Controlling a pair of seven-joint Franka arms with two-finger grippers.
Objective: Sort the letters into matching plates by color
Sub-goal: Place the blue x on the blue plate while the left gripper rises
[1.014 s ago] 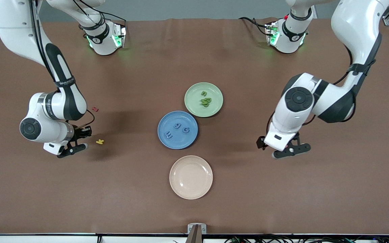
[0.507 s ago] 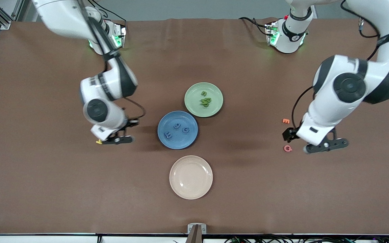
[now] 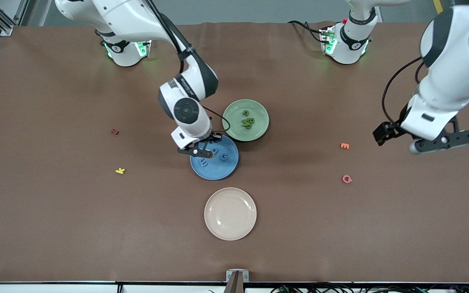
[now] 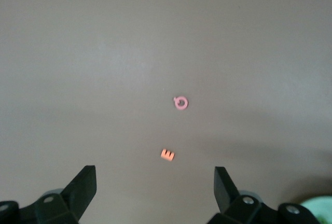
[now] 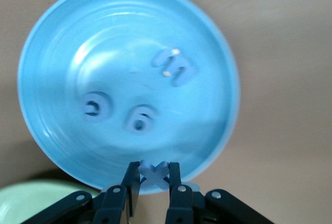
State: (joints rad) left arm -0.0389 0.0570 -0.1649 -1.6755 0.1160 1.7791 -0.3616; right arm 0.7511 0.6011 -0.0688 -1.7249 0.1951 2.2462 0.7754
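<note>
The blue plate [image 3: 219, 171] lies mid-table and holds three blue letters [image 3: 204, 162], which the right wrist view shows as small pieces [image 5: 175, 66] on the plate's floor [image 5: 52, 79]. My right gripper [image 3: 200, 152] hangs over that plate's rim, shut on a blue X letter [image 5: 154, 175]. The green plate [image 3: 259, 115] touches the blue one and lies farther from the front camera, with several green letters [image 3: 246, 122] in it. My left gripper [image 3: 442, 142] is raised over bare table toward the left arm's end, open and holding nothing between its fingers [image 4: 85, 182].
A beige plate [image 3: 230, 213] lies nearer the front camera than the blue plate. An orange E [image 3: 344, 145] and a pink piece [image 3: 346, 178] lie toward the left arm's end. A red piece [image 3: 115, 132] and a yellow piece [image 3: 120, 171] lie toward the right arm's end.
The right arm swept from beside the yellow piece to over the blue plate, still shut. The left arm rose and drew toward its own end, uncovering the orange and pink pieces.
</note>
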